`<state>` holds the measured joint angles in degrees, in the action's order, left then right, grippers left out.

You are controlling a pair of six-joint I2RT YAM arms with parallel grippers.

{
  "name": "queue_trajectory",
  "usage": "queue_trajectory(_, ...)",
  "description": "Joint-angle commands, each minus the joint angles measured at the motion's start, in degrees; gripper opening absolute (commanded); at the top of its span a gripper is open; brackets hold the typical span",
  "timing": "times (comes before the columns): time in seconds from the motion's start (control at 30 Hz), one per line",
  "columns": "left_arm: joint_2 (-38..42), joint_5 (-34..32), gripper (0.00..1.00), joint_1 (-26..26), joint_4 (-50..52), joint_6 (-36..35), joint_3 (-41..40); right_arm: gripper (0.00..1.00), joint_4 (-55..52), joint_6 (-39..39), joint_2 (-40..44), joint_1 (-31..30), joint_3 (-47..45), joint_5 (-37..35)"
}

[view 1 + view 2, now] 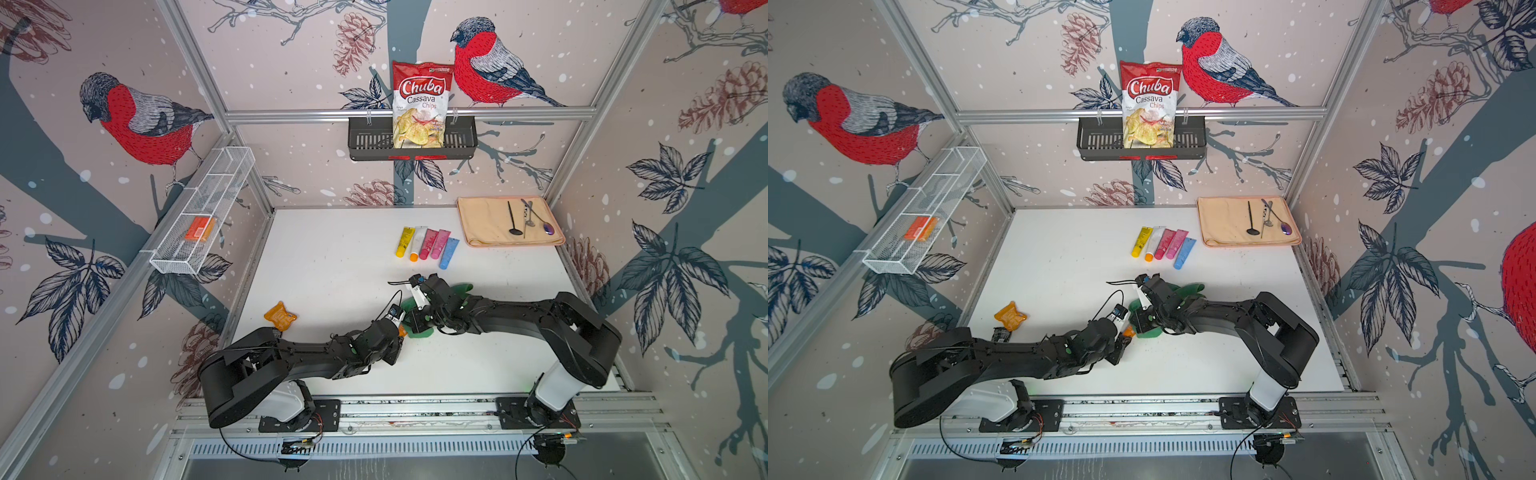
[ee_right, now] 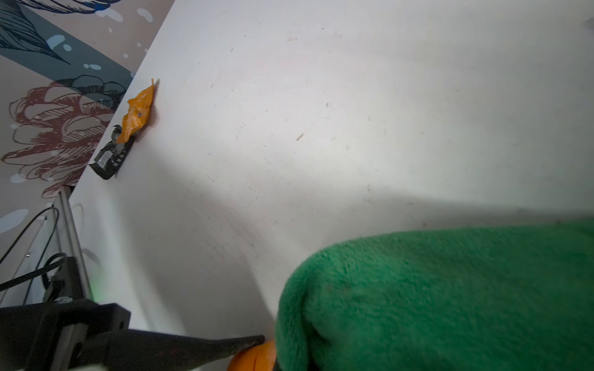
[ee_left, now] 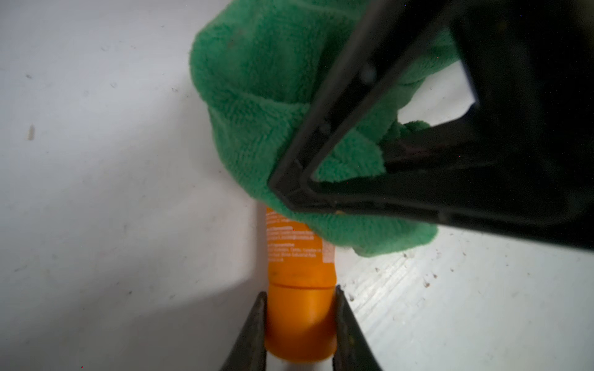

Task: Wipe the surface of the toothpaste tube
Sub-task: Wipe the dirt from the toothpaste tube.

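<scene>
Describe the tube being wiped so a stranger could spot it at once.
On the white table, find the green cloth near its middle. The tube pokes out from under it, its cap pinched by the left gripper. Unlike the row of five tubes farther back, it is all orange and lies apart.

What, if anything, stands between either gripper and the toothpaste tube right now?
Nothing blocks the left gripper: its jaws clamp the cap of the orange tube. Between the right gripper and that tube lies only the green cloth it pinches, draped over the tube's body, as wiping needs.
</scene>
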<state>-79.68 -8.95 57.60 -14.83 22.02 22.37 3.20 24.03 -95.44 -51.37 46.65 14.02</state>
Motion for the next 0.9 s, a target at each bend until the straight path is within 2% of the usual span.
queue_trajectory(0.0, -0.8, -1.0, 0.14, 0.1, -0.4, 0.0, 0.2, 0.02, -11.1, -2.0, 0.3, 1.9, 0.0, -13.6)
queue_trajectory(0.13, -1.4, -1.3, 0.13, 0.1, 0.0, -0.2, 0.5, 0.02, -13.3, -2.3, 1.2, 3.8, -0.3, -18.4)
queue_trajectory(0.23, -1.4, -1.5, 0.13, 0.0, 0.0, -0.3, 0.7, 0.02, -12.6, -2.1, 2.2, 4.3, -0.9, -18.4)
queue_trajectory(0.3, -1.5, -1.5, 0.13, 0.0, 0.2, -0.4, 0.7, 0.02, -11.3, -1.9, 2.4, 3.5, -0.9, -15.5)
queue_trajectory(0.53, -2.4, -1.6, 0.13, 0.0, 0.9, -1.5, 1.4, 0.02, -3.3, 0.5, 1.1, -5.2, 0.8, 0.6)
queue_trajectory(0.63, -2.0, -2.0, 0.13, 0.1, 0.9, -1.4, 1.3, 0.02, -0.6, 1.8, 2.6, -6.3, -0.3, 4.8)
queue_trajectory(0.87, -2.0, -2.0, 0.13, 0.0, 0.9, -1.7, 1.4, 0.02, -2.6, 1.3, 1.6, -3.7, -1.3, 0.0)
